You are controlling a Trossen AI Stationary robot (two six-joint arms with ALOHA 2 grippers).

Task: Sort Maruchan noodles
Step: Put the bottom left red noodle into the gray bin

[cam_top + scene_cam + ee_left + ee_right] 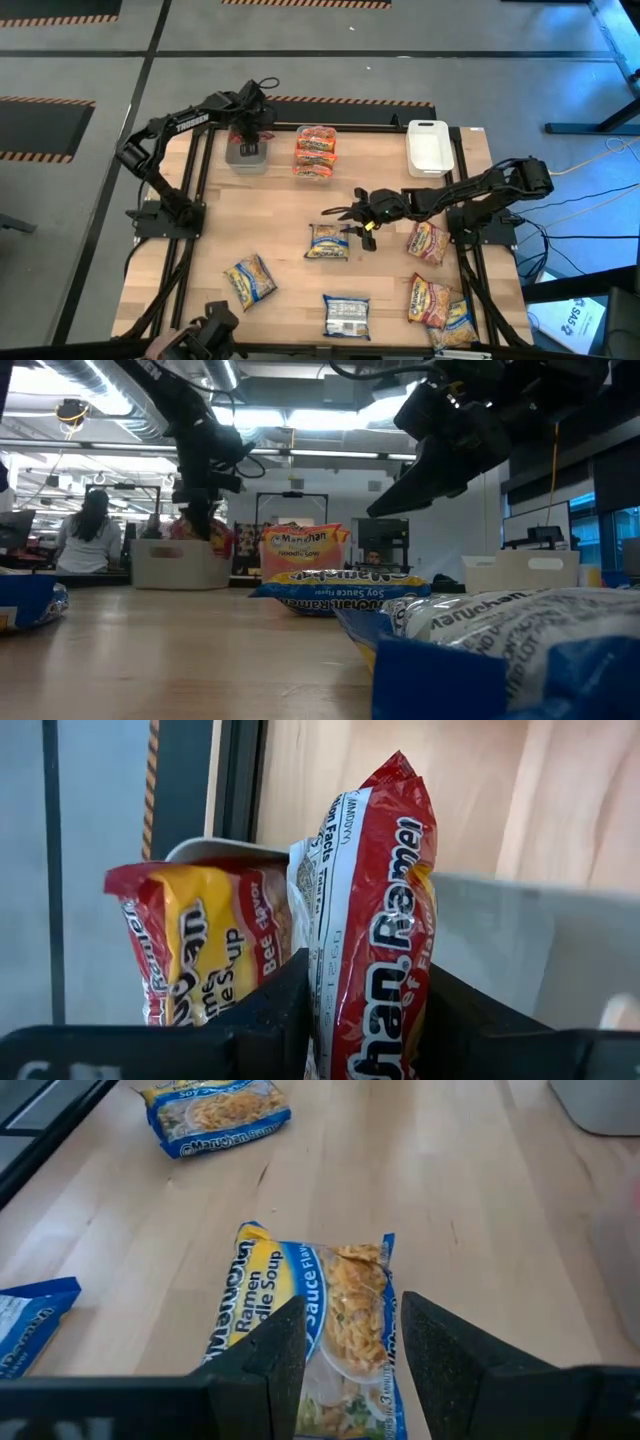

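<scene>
My left gripper (247, 135) stands over the clear bin (246, 158) at the table's far left, shut on a red-and-yellow Maruchan packet (375, 900). A second red-and-yellow packet (195, 945) stands in that bin. My right gripper (338, 212) hovers open above the table's middle. Its fingers (270, 1355) straddle a blue soy-sauce packet (330, 1305) lying flat below, without touching it. Other blue packets (250, 280) (346, 316) lie flat toward the near edge. Red and pink ones (428, 242) (430, 300) lie at the right. My left gripper pinches the red-and-yellow packet across its flat faces (372, 975), between the two fingers, coming from above and pointing down. The packet hangs edge-on below the fingers, its free end (400, 775) down in the clear bin beside the other packet. Whether it rests on the bin's floor I cannot tell.
A middle bin at the far edge holds pink-orange packets (315, 150). A white bin (428, 147) sits at the far right. The black frame rails (190, 200) run along the table's sides. Bare wood lies between the bins and the loose packets. A person (90, 530) sits in the room behind.
</scene>
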